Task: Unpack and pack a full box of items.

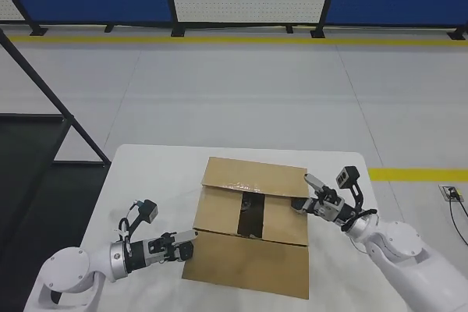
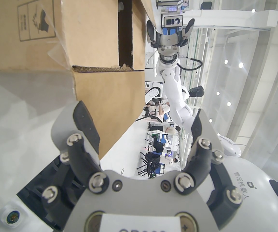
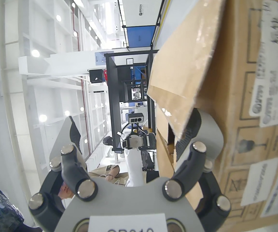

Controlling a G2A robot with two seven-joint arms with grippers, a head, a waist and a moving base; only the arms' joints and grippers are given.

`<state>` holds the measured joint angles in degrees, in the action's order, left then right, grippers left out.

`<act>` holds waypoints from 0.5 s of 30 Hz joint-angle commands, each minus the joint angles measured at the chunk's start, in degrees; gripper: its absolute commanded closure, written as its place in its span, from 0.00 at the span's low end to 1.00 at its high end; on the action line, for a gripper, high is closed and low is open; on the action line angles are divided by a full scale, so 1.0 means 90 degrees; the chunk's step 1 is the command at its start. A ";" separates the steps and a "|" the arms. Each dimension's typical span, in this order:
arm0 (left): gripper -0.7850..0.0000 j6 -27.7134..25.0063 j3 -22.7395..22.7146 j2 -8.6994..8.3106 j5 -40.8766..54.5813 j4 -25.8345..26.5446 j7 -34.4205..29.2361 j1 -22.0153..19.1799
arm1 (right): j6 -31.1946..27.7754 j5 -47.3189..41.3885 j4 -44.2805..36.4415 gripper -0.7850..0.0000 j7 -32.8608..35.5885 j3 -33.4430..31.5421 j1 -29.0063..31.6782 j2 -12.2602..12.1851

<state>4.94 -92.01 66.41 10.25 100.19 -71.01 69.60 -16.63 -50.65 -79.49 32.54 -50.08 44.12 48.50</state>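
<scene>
The main danger is sitting with the flaps. Both pincers are standing released, fingers spread wide, so nothing is gripping the box [image 1: 249,226]. A push from either side could be sliding it across the table [image 1: 148,179] rather than folding cardboard. At the right pincer [image 3: 131,126], the flap corner [image 3: 177,112] is lying over one pad and well apart from the other. A close from here may be catching only that ragged tip, creasing or tearing it, or letting it spring free. At the left pincer [image 2: 140,114], the front flap [image 2: 110,97] is reaching in between the open fingers and hugging one pad [image 2: 86,121]; whether it is touching cannot be told. Driving forward could be ramming the flap edge into the palm and shoving the box toward the other arm.

The box is lying between the two pincers, off to one side of each, with its side wall just beside the right one. Its top flaps are parting over a dark gap [image 1: 251,212], which is opening beyond the left pincer's fingertips. What is lying inside is hidden.
</scene>
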 commanded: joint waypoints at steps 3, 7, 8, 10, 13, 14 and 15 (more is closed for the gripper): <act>0.00 0.0000 0.0000 0.0000 0.0000 0.0000 0.0000 0.0000 | -0.0322 -0.0288 0.0030 0.00 -0.0216 -0.0002 -0.0116 0.0160; 0.00 0.0000 0.0000 0.0000 0.0000 0.0000 0.0000 0.0000 | -0.0280 -0.0195 0.0120 0.00 -0.0680 0.0070 -0.0428 0.0342; 0.00 0.0000 0.0000 0.0000 0.0000 0.0000 0.0000 0.0000 | -0.0257 -0.0126 0.0174 0.00 -0.0856 0.0103 -0.0526 0.0394; 0.00 0.0000 0.0000 0.0000 0.0000 0.0000 0.0000 0.0000 | -0.0267 0.0003 0.0272 0.00 -0.1229 0.0196 -0.0713 0.0513; 0.00 0.0000 0.0000 0.0000 0.0000 0.0000 0.0000 0.0000 | -0.0230 0.0304 0.0521 0.00 -0.1786 0.0372 -0.1027 0.0702; 0.00 0.0000 0.0000 0.0000 0.0000 0.0000 0.0000 0.0000 | -0.0235 0.0372 0.0605 0.00 -0.1972 0.0434 -0.1119 0.0770; 0.00 0.0000 0.0000 0.0000 0.0000 0.0000 0.0000 0.0000 | -0.0243 0.0527 0.0707 0.00 -0.2178 0.0503 -0.1215 0.0836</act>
<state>4.94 -92.01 66.41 10.25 100.19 -71.01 69.60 -18.75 -46.93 -73.86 14.61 -46.02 33.92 55.56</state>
